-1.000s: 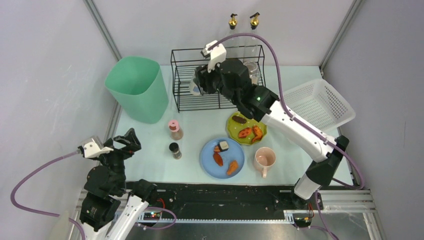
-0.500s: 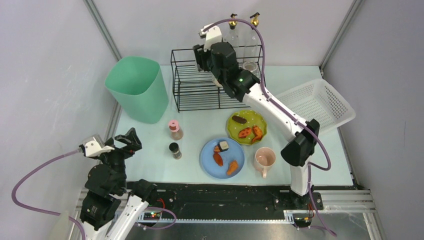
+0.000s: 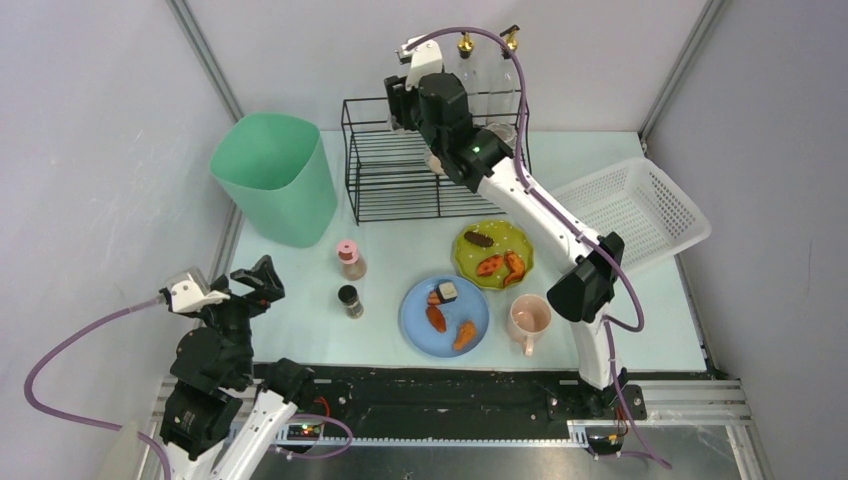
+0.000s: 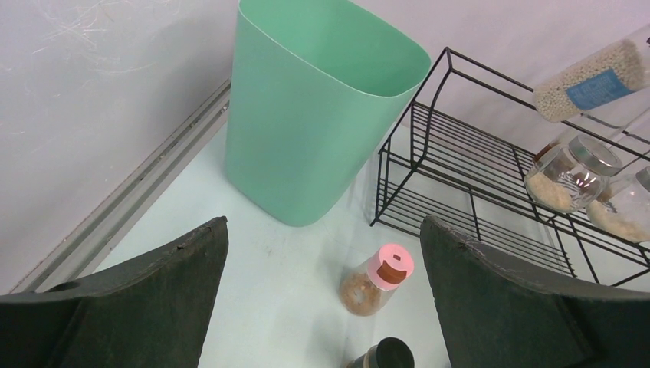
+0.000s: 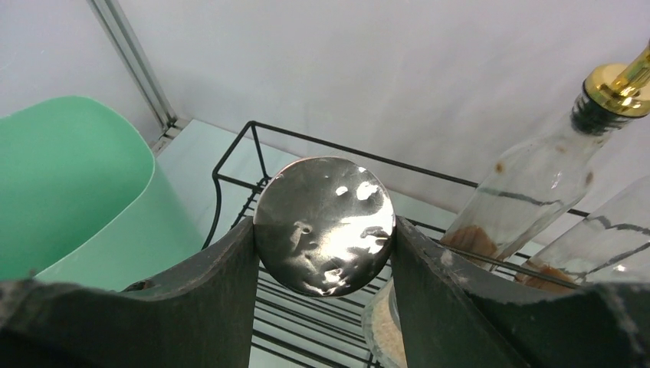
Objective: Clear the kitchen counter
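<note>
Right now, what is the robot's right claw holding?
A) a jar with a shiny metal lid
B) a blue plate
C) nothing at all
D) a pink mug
A: the right wrist view shows the right claw clamped on a jar at its shiny metal lid, above the wire rack, while the mug and the blue plate sit on the counter.

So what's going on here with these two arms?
The right end effector grips a metal-lidded jar over the black wire rack at the back of the kitchen counter. The left end effector hangs open near the front-left corner, holding nothing. The blue plate, green plate, pink mug, pink-capped shaker and black-capped shaker are not yet cleared.
</note>
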Robot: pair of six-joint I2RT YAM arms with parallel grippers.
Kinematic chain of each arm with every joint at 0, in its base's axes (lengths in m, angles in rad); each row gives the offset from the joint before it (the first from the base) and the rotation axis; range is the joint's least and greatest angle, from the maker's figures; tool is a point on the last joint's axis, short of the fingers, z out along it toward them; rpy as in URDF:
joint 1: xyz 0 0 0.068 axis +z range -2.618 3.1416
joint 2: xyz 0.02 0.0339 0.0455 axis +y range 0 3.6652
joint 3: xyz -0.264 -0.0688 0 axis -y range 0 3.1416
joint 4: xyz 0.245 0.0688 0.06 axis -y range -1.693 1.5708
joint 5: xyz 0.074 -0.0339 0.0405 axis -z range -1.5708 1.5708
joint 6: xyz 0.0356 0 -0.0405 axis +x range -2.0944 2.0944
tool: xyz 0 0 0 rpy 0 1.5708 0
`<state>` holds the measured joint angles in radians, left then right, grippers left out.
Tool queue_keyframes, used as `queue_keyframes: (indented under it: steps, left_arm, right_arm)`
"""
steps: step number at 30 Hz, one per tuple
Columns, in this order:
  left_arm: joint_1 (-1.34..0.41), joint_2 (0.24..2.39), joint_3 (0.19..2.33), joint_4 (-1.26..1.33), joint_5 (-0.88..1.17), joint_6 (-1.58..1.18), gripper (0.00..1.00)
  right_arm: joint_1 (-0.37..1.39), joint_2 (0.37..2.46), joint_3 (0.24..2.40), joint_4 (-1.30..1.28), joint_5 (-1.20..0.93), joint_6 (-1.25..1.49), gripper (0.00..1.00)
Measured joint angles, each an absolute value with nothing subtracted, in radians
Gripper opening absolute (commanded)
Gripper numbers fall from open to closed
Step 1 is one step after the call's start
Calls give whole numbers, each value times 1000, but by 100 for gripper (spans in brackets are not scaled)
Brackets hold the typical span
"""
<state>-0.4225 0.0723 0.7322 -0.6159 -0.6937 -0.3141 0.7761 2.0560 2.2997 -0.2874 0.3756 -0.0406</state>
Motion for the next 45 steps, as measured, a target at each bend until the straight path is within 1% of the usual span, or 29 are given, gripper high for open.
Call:
queue_keyframes:
  steps: [12,24,38,45]
  left_arm:
    - [-422,72,732,-616,-685,-314,98]
    - [-422,72,732,-616,-685,-314,98]
    - [-422,72,732,-616,-685,-314,98]
    - [-422,72,732,-616,-685,-314,98]
  right_arm:
    - [777,2070,2257,-319,367,-6,21]
    - [718,2175,2307,-313,366,32,20]
    - [718,2211,2308,-96,435,24,19]
    - [722,2239,2331,-46,458,19,16]
